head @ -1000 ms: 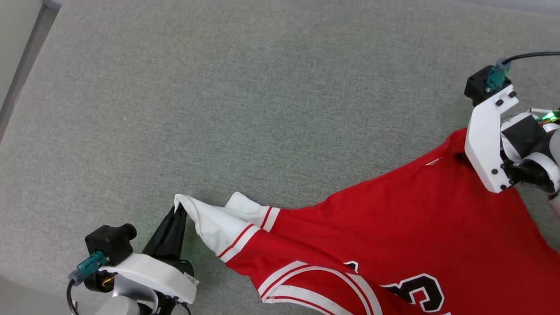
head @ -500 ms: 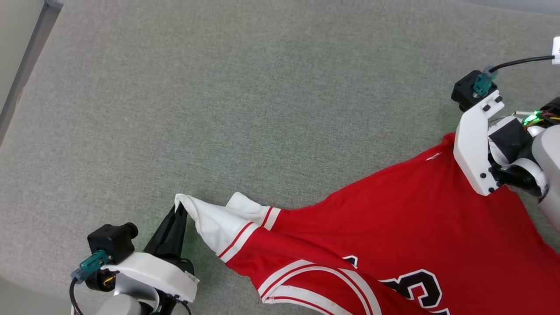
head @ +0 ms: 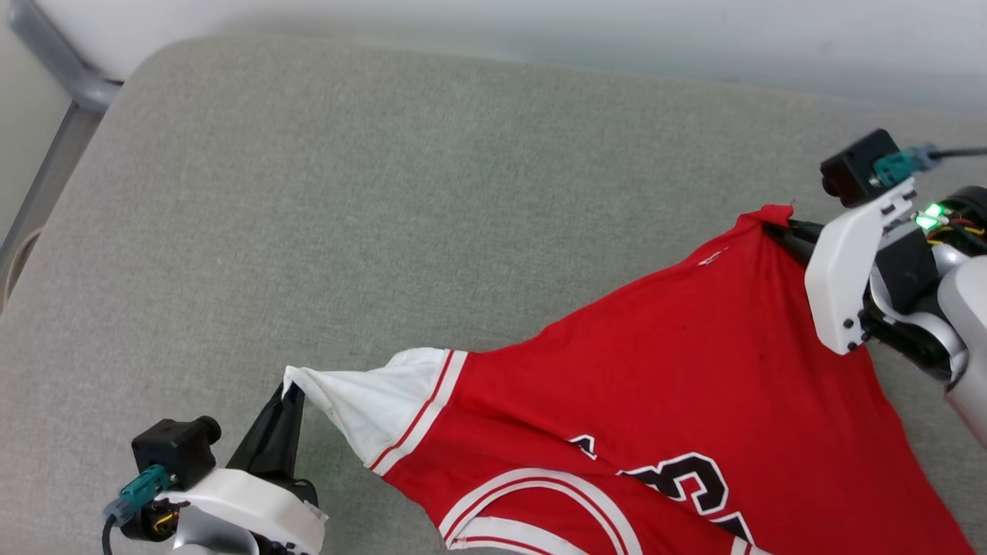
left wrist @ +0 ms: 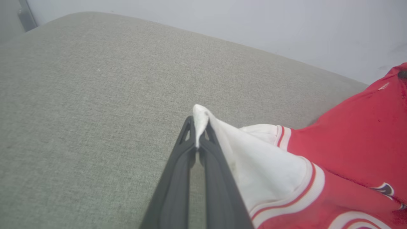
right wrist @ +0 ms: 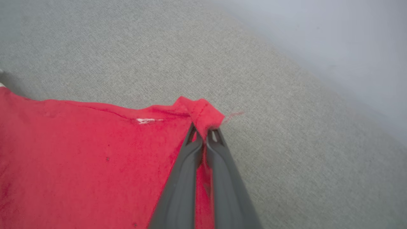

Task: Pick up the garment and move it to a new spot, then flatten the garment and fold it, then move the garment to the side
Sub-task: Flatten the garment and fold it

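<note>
The garment is a red jersey T-shirt with white sleeves, striped trim and black lettering, spread across the lower right of the grey cushion. At the lower left my left gripper is shut on the tip of a white sleeve. At the right, my right gripper is shut on a red hem corner, holding it up. The cloth sags between the two grips. The garment's lower part runs out of the head view.
The grey fabric cushion stretches wide to the left and behind the garment. Its far edge meets a pale wall. A grey metal frame runs down the upper left corner.
The right gripper closed on the red hem corner and lifted it. The left gripper kept its hold on the sleeve. The head view tilted, bringing the cushion's far edge and the wall into view.
</note>
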Robot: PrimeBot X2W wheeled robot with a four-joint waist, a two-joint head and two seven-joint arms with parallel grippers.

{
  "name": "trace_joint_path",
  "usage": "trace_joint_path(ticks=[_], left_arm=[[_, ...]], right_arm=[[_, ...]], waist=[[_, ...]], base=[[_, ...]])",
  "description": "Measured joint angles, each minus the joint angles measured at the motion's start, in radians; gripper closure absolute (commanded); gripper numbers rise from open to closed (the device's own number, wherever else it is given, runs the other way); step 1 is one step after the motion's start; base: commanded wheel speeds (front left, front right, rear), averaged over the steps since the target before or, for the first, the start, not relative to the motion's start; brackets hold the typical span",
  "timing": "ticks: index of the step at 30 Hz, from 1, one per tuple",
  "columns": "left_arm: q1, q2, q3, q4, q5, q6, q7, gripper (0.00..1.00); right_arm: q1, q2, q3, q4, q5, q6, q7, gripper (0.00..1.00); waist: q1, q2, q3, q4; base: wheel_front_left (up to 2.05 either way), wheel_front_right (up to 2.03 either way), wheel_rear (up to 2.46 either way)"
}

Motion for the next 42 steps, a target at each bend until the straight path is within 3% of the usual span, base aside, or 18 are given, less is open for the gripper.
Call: trace_joint_path(ticks=[10, 17, 21, 31, 36, 42], left_arm=[[-0.004, 0.063, 0.022, -0.147, 0.049, 0.048, 0.013, 1.00], [-0.153, 0.091, 0.054, -0.273, 0.080, 0.074, 0.057, 1.00], [-0.307, 0.125, 0.077, -0.320, 0.099, 0.067, 0.100, 1.00], [-0.843, 0.175, 0.106, -0.297, 0.126, -0.016, 0.223, 1.00], [-1.122, 0.175, 0.101, -0.178, 0.138, -0.074, 0.261, 1.00], [-1.446, 0.153, 0.083, 0.029, 0.165, -0.140, 0.262, 1.00]], right_arm=[[0.153, 0.000, -0.184, -0.142, -0.024, 0.000, -0.152, 1.00], [0.192, 0.062, -0.351, -0.271, -0.095, 0.000, -0.165, 1.00], [0.164, 0.115, -0.433, -0.338, -0.150, 0.000, -0.147, 1.00], [-0.158, 0.211, -0.605, -0.406, -0.260, 0.000, -0.099, 1.00], [-0.382, 0.252, -0.633, -0.336, -0.323, 0.000, -0.096, 1.00], [-0.662, 0.286, -0.636, -0.167, -0.400, 0.000, -0.128, 1.00]], waist=[[0.0000, 0.0000, -0.089, -0.061], [0.0000, 0.0000, -0.097, -0.102], [0.0000, 0.0000, -0.065, -0.116], [0.0001, 0.0000, 0.104, -0.145], [0.0001, 0.0000, 0.210, -0.156], [0.0003, -0.0001, 0.323, -0.168]], base=[[0.00, 0.00, 0.00], [0.00, 0.00, 0.00], [0.00, 0.00, 0.00], [0.00, 0.00, 0.00], [0.00, 0.00, 0.00], [0.00, 0.00, 0.00]])
